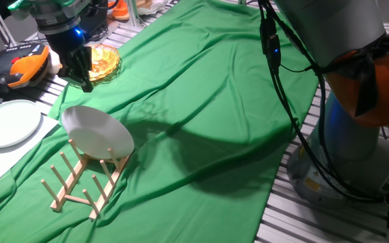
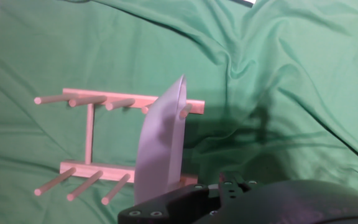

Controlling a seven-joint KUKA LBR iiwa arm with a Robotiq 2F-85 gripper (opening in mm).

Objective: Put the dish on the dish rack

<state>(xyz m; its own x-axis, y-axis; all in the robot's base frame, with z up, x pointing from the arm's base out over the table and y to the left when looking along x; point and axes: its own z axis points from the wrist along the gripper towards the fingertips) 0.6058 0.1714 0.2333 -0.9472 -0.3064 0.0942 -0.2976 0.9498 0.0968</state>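
White round matte plate [image 1: 97,132] leans in the small light-wood peg rack [image 1: 80,183], so my empty, parted end effector [image 1: 83,77] should lift away slowly without bumping it.

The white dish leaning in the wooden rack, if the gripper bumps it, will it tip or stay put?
The dish stands tilted between pegs at one end of the dish rack, so a sideways bump would probably rock it rather than slide it. It looks rigid and smooth, likely slippery to pinch. The rack looks light and sits on loose green cloth, so it may shift too.
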